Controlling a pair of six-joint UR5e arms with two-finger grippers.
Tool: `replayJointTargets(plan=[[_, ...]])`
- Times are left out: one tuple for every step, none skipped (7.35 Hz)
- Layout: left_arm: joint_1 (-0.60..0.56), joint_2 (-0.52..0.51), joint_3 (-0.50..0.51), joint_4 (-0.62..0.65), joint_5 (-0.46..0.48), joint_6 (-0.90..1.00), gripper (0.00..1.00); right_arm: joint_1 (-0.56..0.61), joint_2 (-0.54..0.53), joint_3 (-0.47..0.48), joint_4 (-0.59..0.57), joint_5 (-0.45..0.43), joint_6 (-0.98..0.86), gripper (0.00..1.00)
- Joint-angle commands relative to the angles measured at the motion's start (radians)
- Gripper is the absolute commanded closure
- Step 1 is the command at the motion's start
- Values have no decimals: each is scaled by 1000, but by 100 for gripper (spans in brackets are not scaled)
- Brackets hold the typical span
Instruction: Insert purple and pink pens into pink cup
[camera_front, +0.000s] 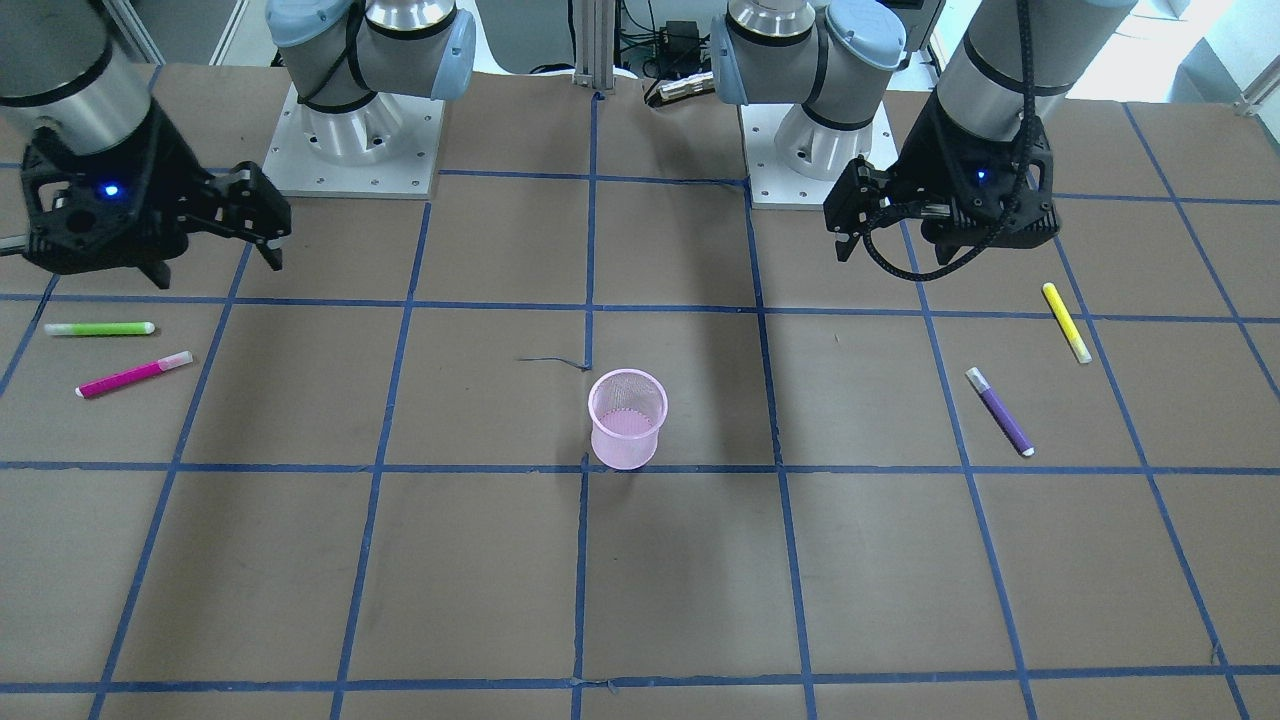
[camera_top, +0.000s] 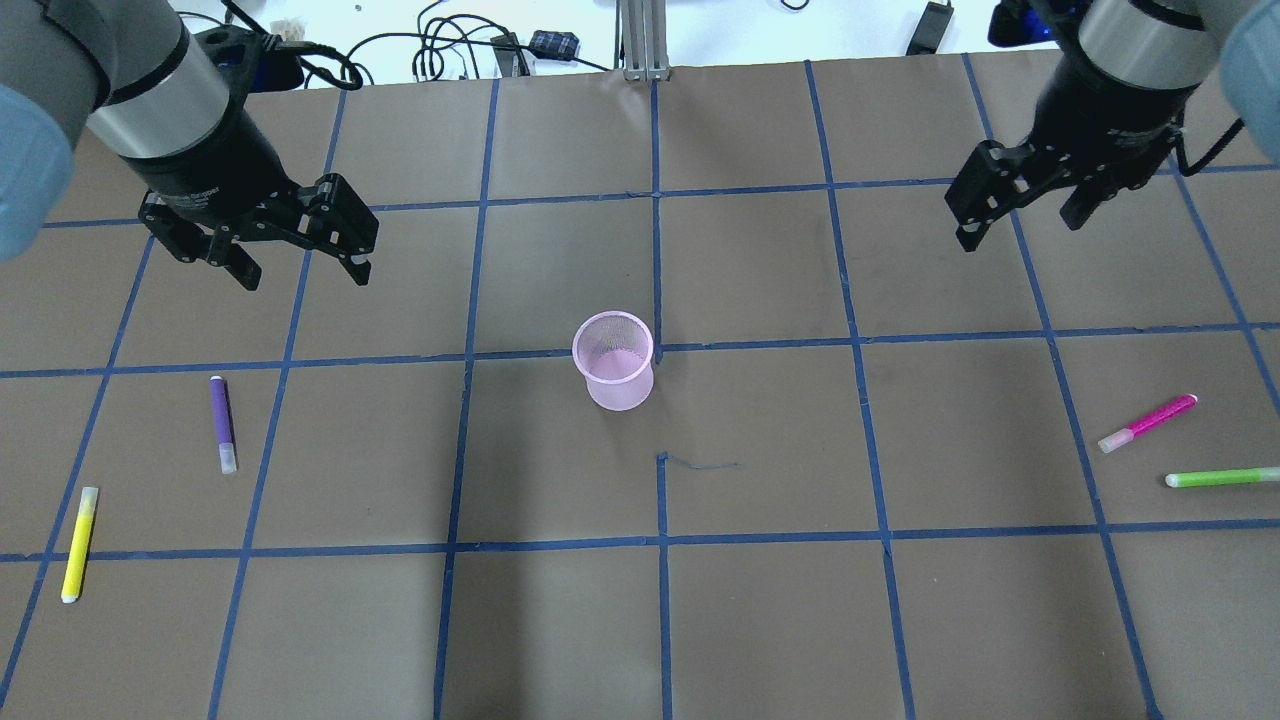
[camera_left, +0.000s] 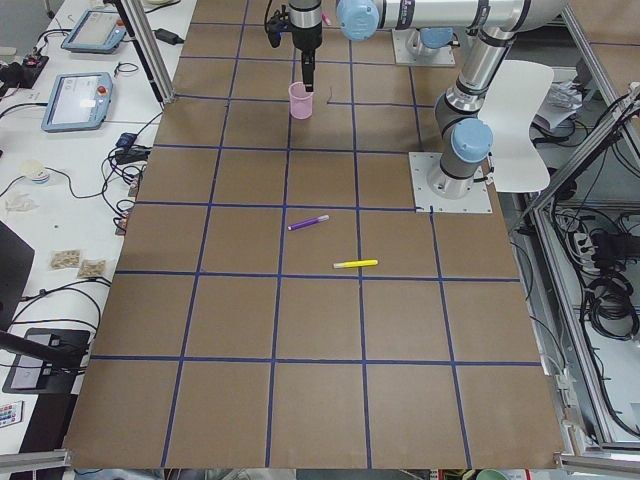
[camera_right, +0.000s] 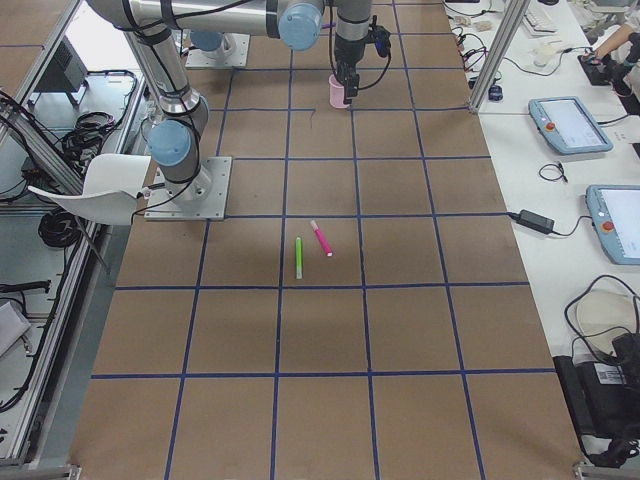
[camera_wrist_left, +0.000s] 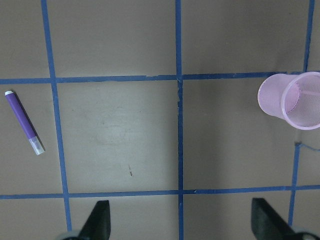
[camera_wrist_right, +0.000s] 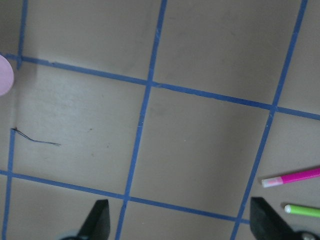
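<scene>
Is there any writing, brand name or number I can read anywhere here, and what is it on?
No text reads clearly.
White print on the collar above the left end effector: too blurred to read.
Handheld screens at the side: too small to read.
On the purple pen, pink pen, pink cup: no print visible.
</scene>
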Motion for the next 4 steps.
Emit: replayJointTargets(plan=[[27, -14, -2, 12, 18, -12, 0, -181, 52, 42, -28, -6, -295, 0], [106, -31, -10, 14, 12, 3, 0, -245, 78, 46, -29, -3, -422, 0], [177, -48, -37, 35, 0, 10, 0, -290, 113, 47, -38, -3, -563, 0], [228, -63, -76, 149, 7, 40, 0, -336, 133, 47, -57, 0, -756, 0]])
